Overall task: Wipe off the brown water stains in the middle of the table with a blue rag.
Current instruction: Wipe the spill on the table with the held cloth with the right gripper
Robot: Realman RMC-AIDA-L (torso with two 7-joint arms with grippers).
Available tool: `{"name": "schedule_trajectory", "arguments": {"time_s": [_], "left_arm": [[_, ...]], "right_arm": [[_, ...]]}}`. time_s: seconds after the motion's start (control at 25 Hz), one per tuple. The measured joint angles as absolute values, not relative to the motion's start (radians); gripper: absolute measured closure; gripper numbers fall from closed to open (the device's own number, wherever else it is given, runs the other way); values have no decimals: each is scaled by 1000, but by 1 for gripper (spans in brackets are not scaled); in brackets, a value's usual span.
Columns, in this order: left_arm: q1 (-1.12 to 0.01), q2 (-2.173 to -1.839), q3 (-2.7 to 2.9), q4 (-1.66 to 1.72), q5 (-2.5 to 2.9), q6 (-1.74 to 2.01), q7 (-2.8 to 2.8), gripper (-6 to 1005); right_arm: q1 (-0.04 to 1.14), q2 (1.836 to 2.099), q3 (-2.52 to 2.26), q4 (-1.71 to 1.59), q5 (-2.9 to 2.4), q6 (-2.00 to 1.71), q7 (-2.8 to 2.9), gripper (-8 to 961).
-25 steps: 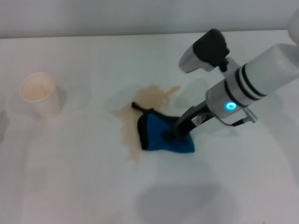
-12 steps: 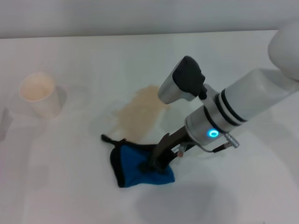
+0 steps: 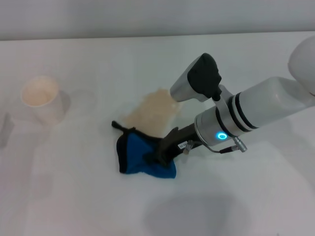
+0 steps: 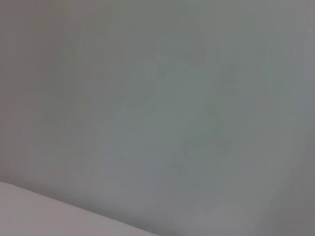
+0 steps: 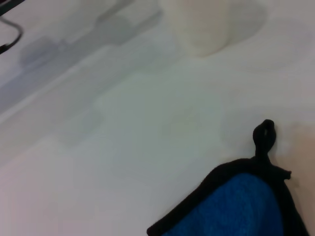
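The blue rag (image 3: 140,155) lies bunched on the white table (image 3: 74,196), its black loop toward the far left. My right gripper (image 3: 156,157) is shut on the blue rag and presses it down at the near edge of the brown water stains (image 3: 150,114), a pale tan blotch just beyond it. In the right wrist view the rag (image 5: 241,206) with its black loop (image 5: 264,135) fills the lower corner. The left gripper is out of view; its wrist view shows only a blank grey surface.
A white paper cup (image 3: 42,100) stands at the left of the table, well away from the rag; it also shows in the right wrist view (image 5: 202,24). The table's far edge (image 3: 147,37) runs along the top.
Over the last second my right gripper dragged the rag left and toward me across the stain, then pushed it a little back toward the stain. The tan blotch is smaller than before.
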State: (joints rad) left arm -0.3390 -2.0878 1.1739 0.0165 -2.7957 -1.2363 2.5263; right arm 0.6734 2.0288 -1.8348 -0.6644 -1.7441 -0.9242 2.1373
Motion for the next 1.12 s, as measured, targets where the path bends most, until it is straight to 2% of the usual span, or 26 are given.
{"name": "schedule_trajectory", "arguments": {"time_s": [1.12], "left_arm": [[-339, -2089, 1169, 19, -2801, -1236, 2521, 107]], "right_arm": [[644, 2016, -1762, -611, -1763, -567, 2120, 869]]}}
